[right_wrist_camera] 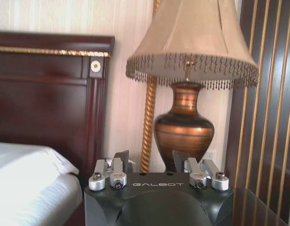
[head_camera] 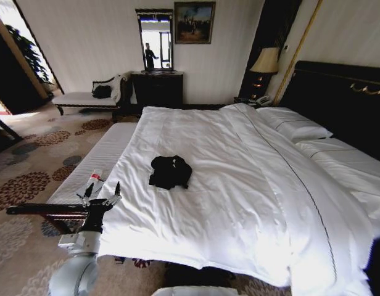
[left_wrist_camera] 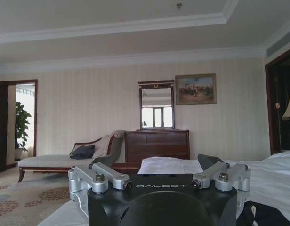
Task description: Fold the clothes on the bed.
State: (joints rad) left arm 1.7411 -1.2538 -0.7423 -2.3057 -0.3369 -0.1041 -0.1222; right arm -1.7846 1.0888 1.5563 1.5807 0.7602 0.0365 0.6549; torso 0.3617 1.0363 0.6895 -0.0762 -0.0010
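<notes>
One black T-shirt [head_camera: 170,171] lay crumpled in a heap on the white duvet [head_camera: 239,185] of the bed [head_camera: 338,98], towards the foot and left of the middle, in the head view. The left gripper [head_camera: 101,192] hovered off the bed's left edge, over the striped bench [head_camera: 94,163], fingers spread and holding nothing, well apart from the shirt. It looked light, limp cotton with no stiffness: likely to sag and drag on the duvet, so a pinch at a hem or shoulder edge would suit better than a grab at the bunched middle.

Over to the left wrist view: the left gripper [left_wrist_camera: 159,173] pointed across the room at a dresser [left_wrist_camera: 157,145], fingers wide, with a dark corner of the shirt [left_wrist_camera: 260,214] just beside it on the bed.

Right wrist view: the right gripper [right_wrist_camera: 152,165] faced a bedside lamp [right_wrist_camera: 189,84] by the headboard [right_wrist_camera: 46,94], fingers parted and empty.
</notes>
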